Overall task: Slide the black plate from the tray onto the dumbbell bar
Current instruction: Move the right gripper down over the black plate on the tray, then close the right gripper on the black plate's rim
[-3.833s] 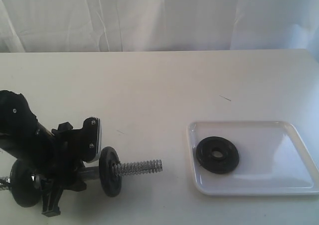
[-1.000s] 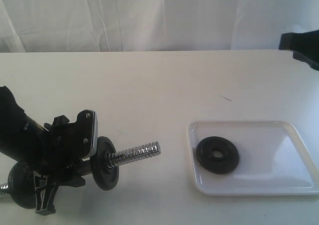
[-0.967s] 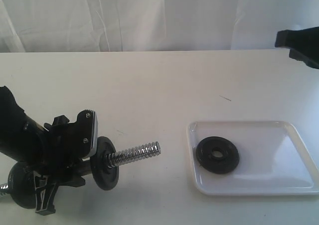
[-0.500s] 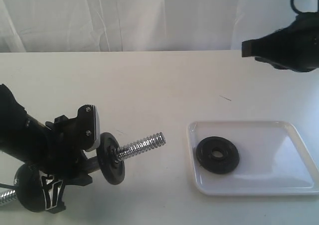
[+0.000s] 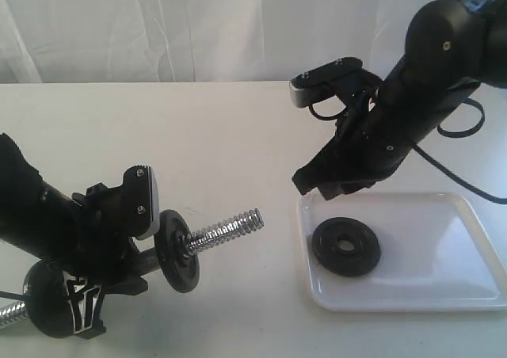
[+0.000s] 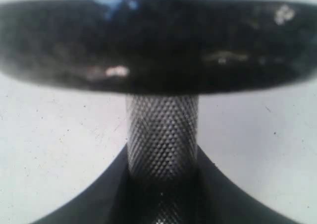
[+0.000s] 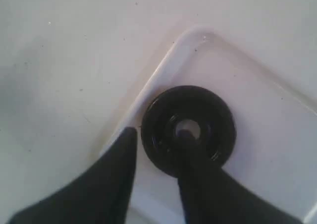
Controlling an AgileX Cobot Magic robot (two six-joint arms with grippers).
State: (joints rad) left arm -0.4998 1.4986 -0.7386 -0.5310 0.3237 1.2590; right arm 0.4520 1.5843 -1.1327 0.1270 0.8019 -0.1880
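Left end effector (image 5: 135,255) clamping bar (image 5: 226,230), angling free end toward two o'clock for loading; right end effector (image 7: 157,159), spread, hovering over plate (image 5: 345,247).

Black plates: 3 alike. 1st plate (image 5: 345,247) flat in tray (image 5: 467,271), 2nd plate (image 5: 176,250) and 3rd plate (image 5: 49,310) threaded on bar (image 5: 226,229). Trays: 1, white. Bars: 1, chrome. Threaded bar ends showing: 2, one long, one barely in at frame edge. Arms: 2, black. Grippers: 2, left gripper (image 6: 162,184) and right gripper (image 7: 157,137). Fingers (image 7: 114,174) seen on right gripper: 2. Tables: 1, table (image 5: 238,128) white. Curtains: 1, curtain (image 5: 238,25) white, behind table.
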